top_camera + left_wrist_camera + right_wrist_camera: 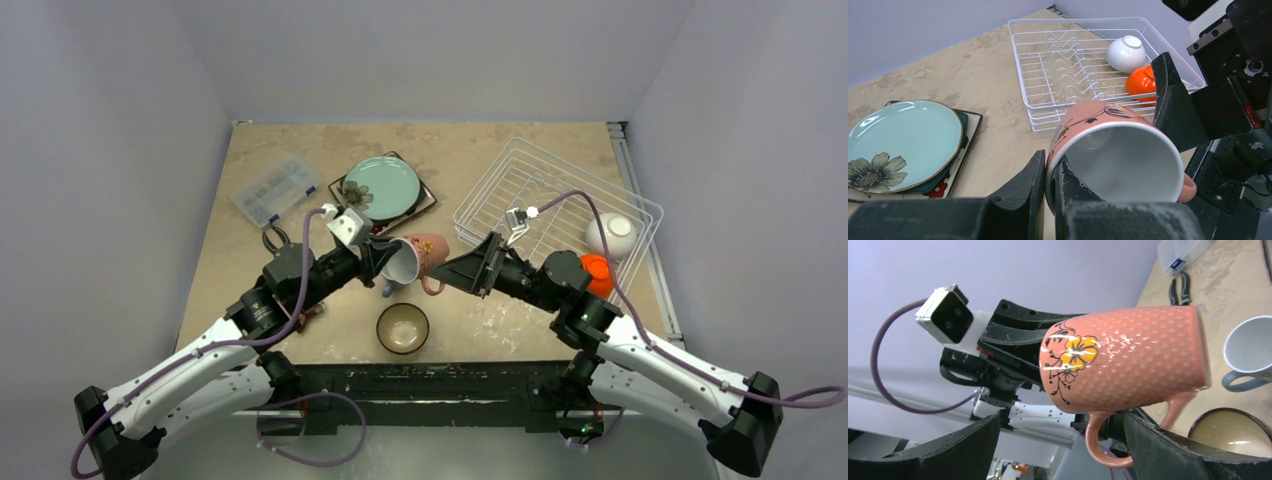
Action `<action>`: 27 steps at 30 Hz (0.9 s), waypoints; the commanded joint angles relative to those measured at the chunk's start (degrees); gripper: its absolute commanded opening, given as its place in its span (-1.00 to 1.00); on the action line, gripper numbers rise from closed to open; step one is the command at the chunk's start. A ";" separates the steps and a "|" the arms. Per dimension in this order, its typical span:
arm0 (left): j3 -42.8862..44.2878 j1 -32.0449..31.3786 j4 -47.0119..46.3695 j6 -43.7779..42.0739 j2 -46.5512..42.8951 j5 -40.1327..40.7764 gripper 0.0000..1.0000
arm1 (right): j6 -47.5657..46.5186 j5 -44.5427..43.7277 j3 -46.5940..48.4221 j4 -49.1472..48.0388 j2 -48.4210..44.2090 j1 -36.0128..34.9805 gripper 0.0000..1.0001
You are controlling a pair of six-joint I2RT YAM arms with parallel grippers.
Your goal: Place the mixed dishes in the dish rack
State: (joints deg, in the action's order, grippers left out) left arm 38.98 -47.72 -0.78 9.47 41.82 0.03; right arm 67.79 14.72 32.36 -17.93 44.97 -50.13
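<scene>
Left pincer [1052, 164] clenched on the rim of the pink mug [1108, 150] — one finger inside, one outside — holding it on its side above the table [470, 150]. Right pincer [462, 270] spread wide, its fingers flanking the mug. Rack [540, 190] at right holds a white bowl [612, 235] and an orange bowl [597, 272].

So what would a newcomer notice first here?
A pink flower-patterned ceramic mug hangs mid-air at centre, its rim pinched by the left hand, the open right hand flanking it. To the right, a white wire dish rack holds a white bowl and an orange bowl.
</scene>
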 commanded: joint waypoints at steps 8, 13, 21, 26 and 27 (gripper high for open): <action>1.34 -0.01 -12.56 0.37 -4.52 0.60 -1.00 | -5.15 -11.09 9.15 22.32 -5.18 0.73 0.92; 0.90 0.07 -13.08 1.31 -5.12 0.23 -1.00 | -2.91 -4.79 6.24 13.11 -0.69 0.71 0.75; 0.12 0.61 -14.42 2.69 -5.66 -2.05 -1.00 | 7.52 4.91 -0.45 -13.84 6.15 0.65 0.29; -0.30 0.62 -15.16 3.56 -4.99 -3.51 -1.00 | 13.24 6.03 -3.53 -27.61 9.62 0.66 0.08; -0.31 0.62 -15.26 3.61 -4.85 -3.81 -1.00 | 14.39 6.22 -4.30 -30.42 10.34 0.66 0.04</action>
State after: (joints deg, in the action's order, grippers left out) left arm 38.09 -46.83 -6.79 9.89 37.15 0.01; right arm 75.88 17.80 29.34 -29.67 53.28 -49.10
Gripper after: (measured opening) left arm 0.053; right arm 0.549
